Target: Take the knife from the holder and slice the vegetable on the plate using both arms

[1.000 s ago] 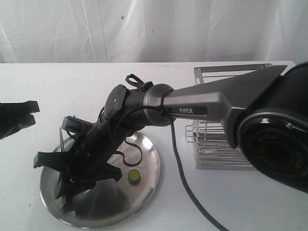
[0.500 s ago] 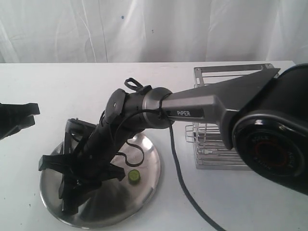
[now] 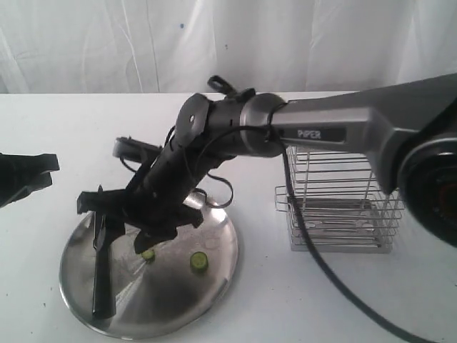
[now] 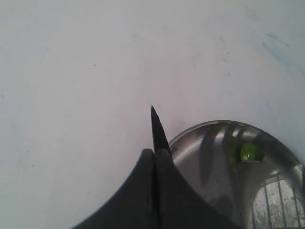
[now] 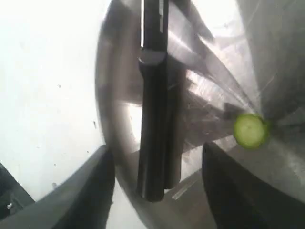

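Right grey-sleeved black arm (image 3: 314, 132) reaches down-left over the round steel plate (image 3: 214, 275), right gripper (image 5: 157, 186) jaws wide above the slim black knife (image 3: 101, 275) lying there. Left gripper (image 3: 25, 175) hovers off the bench, jaws pressed together on nothing. Green slices (image 3: 198, 261) on plate.

knife (image 3: 102, 275) lies on the plate (image 3: 214, 282) at its left side, two vegetable slices (image 3: 198, 261) to its right; holder (image 3: 335, 207) stands near the counter's (image 3: 71, 143) right edge.

Black knife (image 3: 102, 275) flat on steel plate (image 3: 207, 286) beside two green vegetable slices (image 3: 198, 261); wire holder (image 3: 335, 207) apart.
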Action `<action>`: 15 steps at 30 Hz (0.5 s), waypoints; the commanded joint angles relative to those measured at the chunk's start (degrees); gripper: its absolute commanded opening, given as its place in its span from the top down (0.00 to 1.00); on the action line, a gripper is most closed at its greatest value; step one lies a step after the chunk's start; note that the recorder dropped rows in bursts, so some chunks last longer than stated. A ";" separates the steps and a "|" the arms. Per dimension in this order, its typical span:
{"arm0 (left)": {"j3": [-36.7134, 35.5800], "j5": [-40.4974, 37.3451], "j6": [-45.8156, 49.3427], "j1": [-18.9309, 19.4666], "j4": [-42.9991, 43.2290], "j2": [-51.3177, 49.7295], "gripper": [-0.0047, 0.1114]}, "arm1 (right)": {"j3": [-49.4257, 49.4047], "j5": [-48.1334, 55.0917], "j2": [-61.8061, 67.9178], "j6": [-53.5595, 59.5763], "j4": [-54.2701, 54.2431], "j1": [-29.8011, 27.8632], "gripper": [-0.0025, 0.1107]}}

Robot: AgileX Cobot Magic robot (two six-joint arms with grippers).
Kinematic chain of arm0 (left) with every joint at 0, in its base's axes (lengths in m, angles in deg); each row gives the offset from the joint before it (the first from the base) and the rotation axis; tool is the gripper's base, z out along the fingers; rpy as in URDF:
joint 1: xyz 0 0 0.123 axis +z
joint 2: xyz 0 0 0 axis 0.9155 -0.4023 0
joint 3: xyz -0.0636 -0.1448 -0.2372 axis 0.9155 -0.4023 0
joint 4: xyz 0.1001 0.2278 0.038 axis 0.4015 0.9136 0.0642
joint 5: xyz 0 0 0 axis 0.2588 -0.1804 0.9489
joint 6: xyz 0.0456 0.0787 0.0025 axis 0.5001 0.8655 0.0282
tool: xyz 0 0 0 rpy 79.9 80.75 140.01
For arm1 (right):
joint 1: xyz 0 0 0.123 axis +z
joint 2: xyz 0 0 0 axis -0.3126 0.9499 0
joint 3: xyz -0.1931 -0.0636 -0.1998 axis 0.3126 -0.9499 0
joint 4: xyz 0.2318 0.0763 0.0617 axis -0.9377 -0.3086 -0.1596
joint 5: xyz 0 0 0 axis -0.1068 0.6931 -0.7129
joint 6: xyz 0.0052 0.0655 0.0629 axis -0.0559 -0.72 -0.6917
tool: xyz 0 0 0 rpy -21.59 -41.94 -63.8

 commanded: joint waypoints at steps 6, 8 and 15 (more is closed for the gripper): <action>-0.39 -2.58 0.71 0.17 -0.82 0.47 0.96 | 4.43 0.71 -13.58 2.66 6.38 -8.12 0.53; -0.39 -2.58 1.08 0.17 -0.60 0.47 0.96 | 7.39 1.05 -16.67 -1.04 10.53 -12.00 0.61; -2.05 -6.22 1.08 0.17 1.84 0.47 0.96 | 10.70 9.51 -23.50 -13.03 32.95 -27.06 0.95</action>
